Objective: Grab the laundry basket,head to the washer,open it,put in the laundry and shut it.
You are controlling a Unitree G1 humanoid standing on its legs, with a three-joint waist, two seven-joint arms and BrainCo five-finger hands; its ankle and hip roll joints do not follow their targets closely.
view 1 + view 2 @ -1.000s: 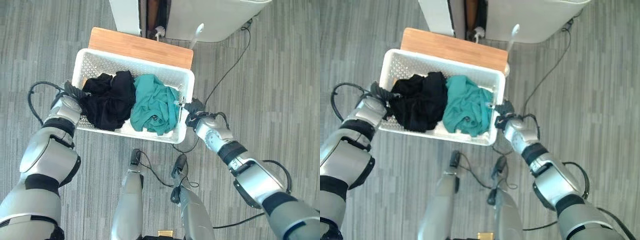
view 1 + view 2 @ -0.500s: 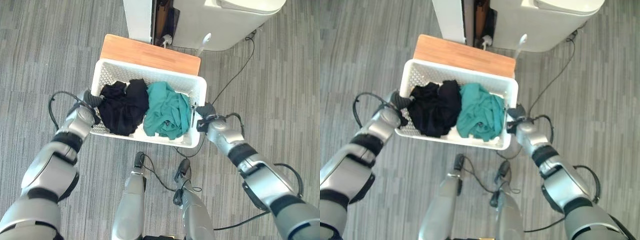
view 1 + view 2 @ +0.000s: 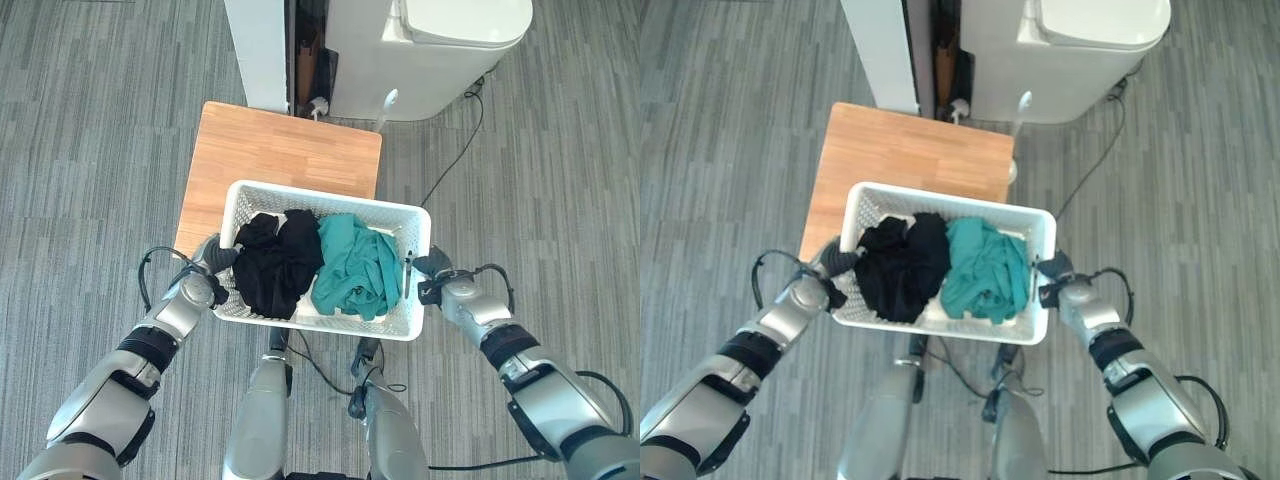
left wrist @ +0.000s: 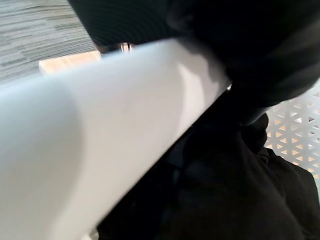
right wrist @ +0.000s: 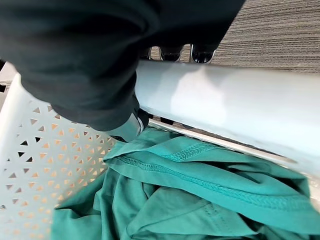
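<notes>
A white perforated laundry basket (image 3: 330,195) hangs in front of me, held at both short ends. A black garment (image 3: 275,265) fills its left half and a teal garment (image 3: 357,268) its right half. My left hand (image 3: 207,268) is shut on the left rim, which the left wrist view shows as a broad white rim (image 4: 100,125) with black cloth (image 4: 225,190) below. My right hand (image 3: 435,282) is partly closed on the right rim, its dark fingertips (image 5: 172,52) hooked over the rim (image 5: 225,105) above the teal cloth (image 5: 200,200). The white toilet (image 3: 450,45) stands at the far side, lid shut.
A low wooden table (image 3: 280,150) stands just beyond the basket, partly under its far edge. A tall white panel (image 3: 258,50) rises left of the toilet, with a dark gap between them. Grey plank floor (image 3: 90,150) spreads to both sides.
The basket has come off the wooden table toward me, baring most of the tabletop. The whole view has shifted too, and more of the toilet shows.
</notes>
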